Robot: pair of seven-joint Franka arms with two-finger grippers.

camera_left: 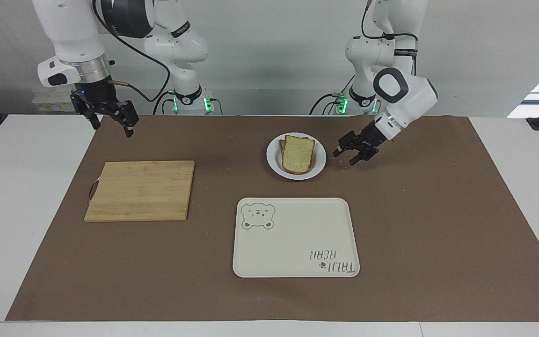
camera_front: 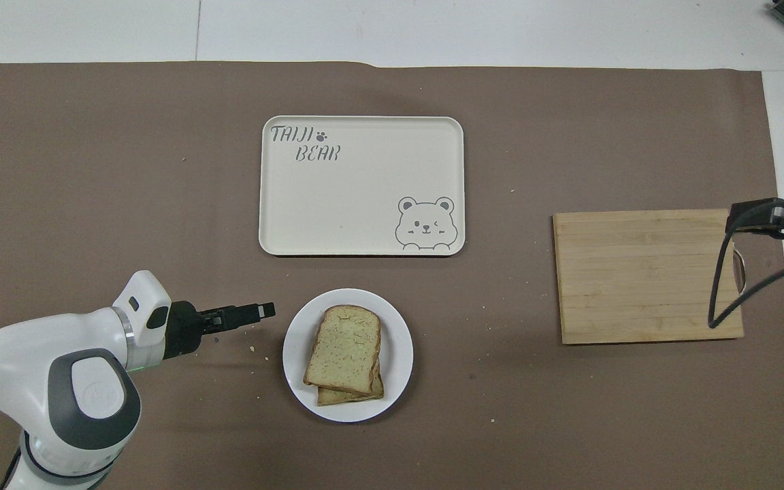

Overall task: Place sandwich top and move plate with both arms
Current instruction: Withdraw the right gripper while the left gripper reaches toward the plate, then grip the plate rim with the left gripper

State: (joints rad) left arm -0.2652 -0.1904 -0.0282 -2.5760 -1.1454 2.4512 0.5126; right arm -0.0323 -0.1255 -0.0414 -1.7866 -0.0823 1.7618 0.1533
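The sandwich top (camera_left: 298, 154), a pale speckled slice with a brown crust, lies on another slice on the small round white plate (camera_left: 273, 161). The slice (camera_front: 344, 347) and plate (camera_front: 399, 354) also show in the overhead view. My left gripper (camera_left: 344, 158) is open and empty, high over the mat just beside the plate's rim toward the left arm's end, and also shows overhead (camera_front: 268, 311). My right gripper (camera_left: 112, 130) is open and empty. It hangs raised over the mat's edge by the wooden cutting board's corner, and also shows overhead (camera_front: 739, 221).
A cream rectangular tray with a bear drawing (camera_left: 295, 238) lies farther from the robots than the plate. A wooden cutting board (camera_left: 141, 189) lies toward the right arm's end. Crumbs dot the brown mat around the plate.
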